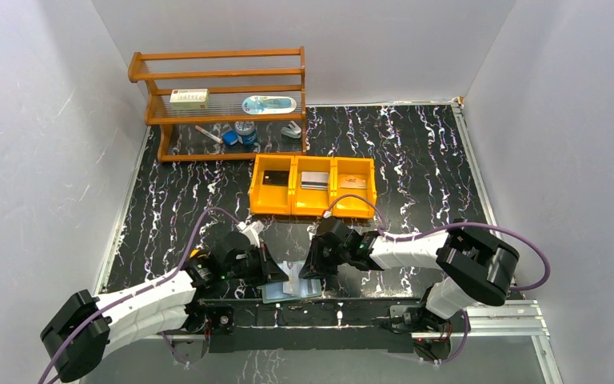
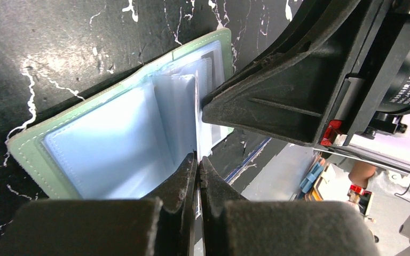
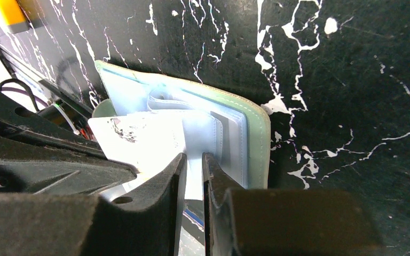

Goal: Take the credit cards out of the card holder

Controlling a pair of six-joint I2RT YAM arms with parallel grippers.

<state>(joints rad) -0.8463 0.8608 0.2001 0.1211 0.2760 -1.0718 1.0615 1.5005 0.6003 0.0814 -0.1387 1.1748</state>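
The muted-green card holder [image 1: 292, 288] lies open on the table's near edge, pale glossy pockets up, and shows in both the left wrist view [image 2: 26, 152] and the right wrist view [image 3: 259, 138]. My left gripper [image 1: 265, 270] [image 2: 198, 156] is shut on the edge of an upright pocket leaf. My right gripper [image 1: 313, 270] [image 3: 194, 156] has its jaws nearly together, with a pale pocket leaf between them. A grey strip [image 3: 219, 125] shows in one pocket. In the tray lie a black card [image 1: 274, 179], a silver-grey card [image 1: 314, 180] and a tan card [image 1: 354, 182].
The orange three-compartment tray [image 1: 313, 210] stands just beyond the grippers. A wooden shelf [image 1: 220, 88] at the back left holds a white box with red print [image 1: 189, 98] and small items. White walls enclose the table; a metal rail [image 1: 496, 308] runs along the near edge.
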